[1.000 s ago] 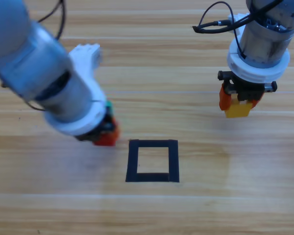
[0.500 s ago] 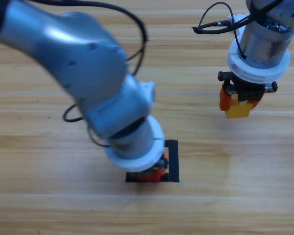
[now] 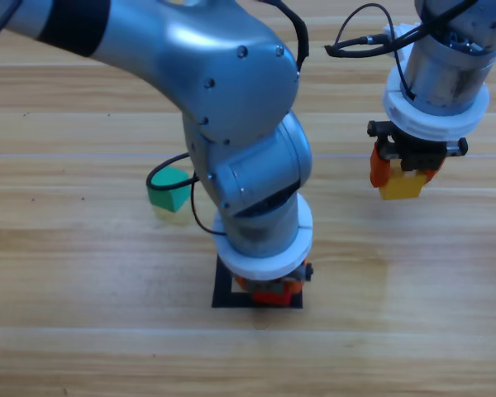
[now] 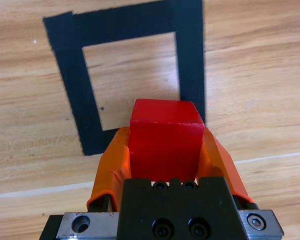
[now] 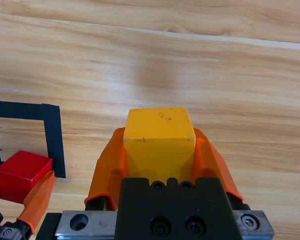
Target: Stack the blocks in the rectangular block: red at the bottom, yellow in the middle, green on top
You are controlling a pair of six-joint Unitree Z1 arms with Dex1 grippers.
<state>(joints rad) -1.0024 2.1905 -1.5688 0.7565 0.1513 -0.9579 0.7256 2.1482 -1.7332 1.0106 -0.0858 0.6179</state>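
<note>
My left gripper [image 3: 267,291] is shut on the red cube [image 4: 165,135] and holds it over the near edge of the black tape rectangle [image 4: 135,25]. From above, the arm hides most of the rectangle [image 3: 294,299]. The red cube [image 5: 21,175] also shows at the lower left of the right wrist view. At the upper right, my right gripper [image 3: 403,180] is shut on the yellow cube [image 5: 159,140] and hangs above bare wood. The green cube [image 3: 167,190] sits on the table left of the left arm.
The big grey left arm [image 3: 231,124] fills the middle of the high view. A black cable [image 3: 360,37] loops from the right arm at the top.
The left arm swung right from the green cube to the tape rectangle, carrying the red cube. That uncovered the green cube. The right arm held still.
</note>
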